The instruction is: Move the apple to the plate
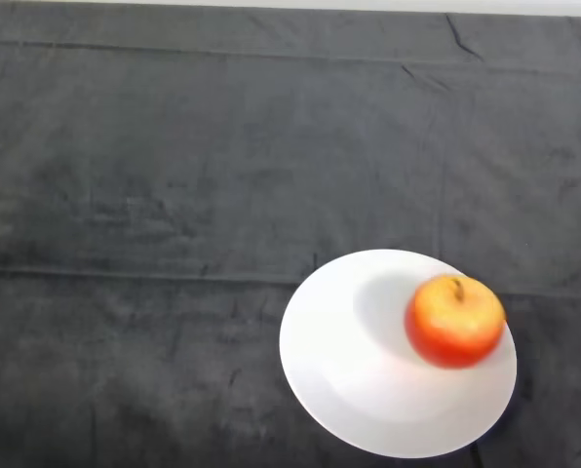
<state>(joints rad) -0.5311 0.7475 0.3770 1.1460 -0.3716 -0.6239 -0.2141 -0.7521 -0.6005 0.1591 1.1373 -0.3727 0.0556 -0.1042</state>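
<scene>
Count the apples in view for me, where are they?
1. The red-and-yellow apple sits on the white plate, toward its right rim, stem up. No other apple shows on the dark cloth.

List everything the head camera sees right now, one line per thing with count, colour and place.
Round red-and-yellow apple: one, red with yellow patches, stem up, sitting on the right part of the plate.
Round white plate: one, white, lower right of the view, lying on the cloth.
Dark cloth over the table: one, dark grey, creased, covering the whole surface in view.
Robot's own parts: none in view.
</scene>
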